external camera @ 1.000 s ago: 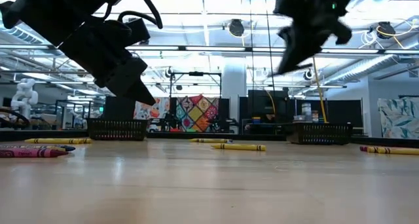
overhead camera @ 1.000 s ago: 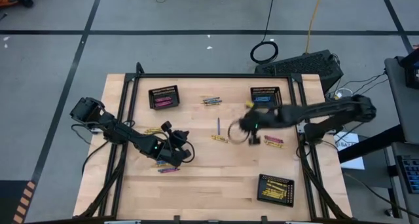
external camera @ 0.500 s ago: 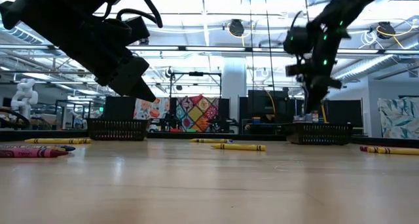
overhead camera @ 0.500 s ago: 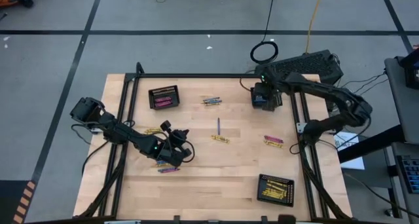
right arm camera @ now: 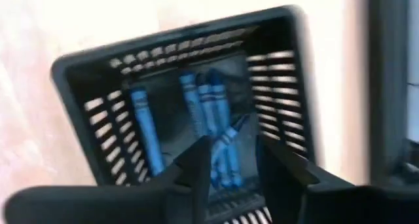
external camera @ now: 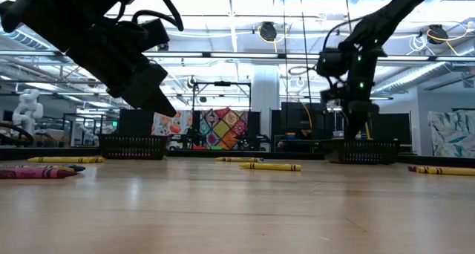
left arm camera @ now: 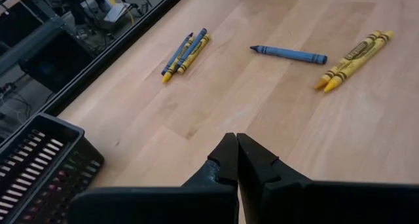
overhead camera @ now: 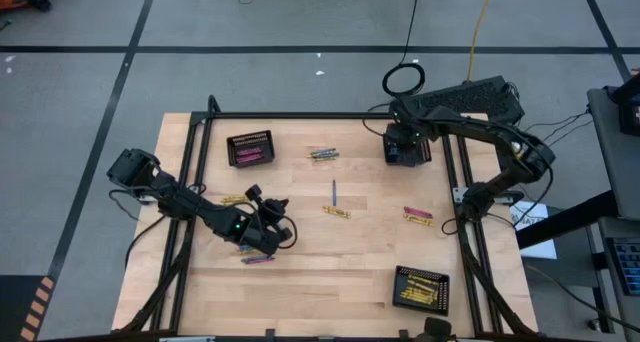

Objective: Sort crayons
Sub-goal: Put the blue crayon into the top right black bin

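Observation:
My right gripper [right arm camera: 232, 165] hangs open over the far-right black mesh basket [overhead camera: 405, 147], fingers pointing down into it. Several blue crayons [right arm camera: 200, 109] lie on the basket's floor; one blue crayon [right arm camera: 229, 142] lies tilted below the gap between the fingers. My left gripper [left arm camera: 236, 145] is shut with nothing in it. It hovers above the wood at the table's left [overhead camera: 275, 232], near a pink crayon [overhead camera: 257, 259]. Loose crayons lie flat on the table: a blue one [left arm camera: 288, 54], a yellow pair [left arm camera: 353, 60], and a blue-and-yellow group [left arm camera: 184, 54].
A basket with pink crayons [overhead camera: 250, 149] stands at the far left and one with yellow crayons [overhead camera: 420, 287] at the near right. More loose crayons lie at the right [overhead camera: 418, 215] and left [overhead camera: 235, 199]. A black frame [overhead camera: 300, 115] rims the table.
My right gripper has swung quickly from the middle of the table toward the far right edge and now stands over the basket with the blue crayons, lower than before.

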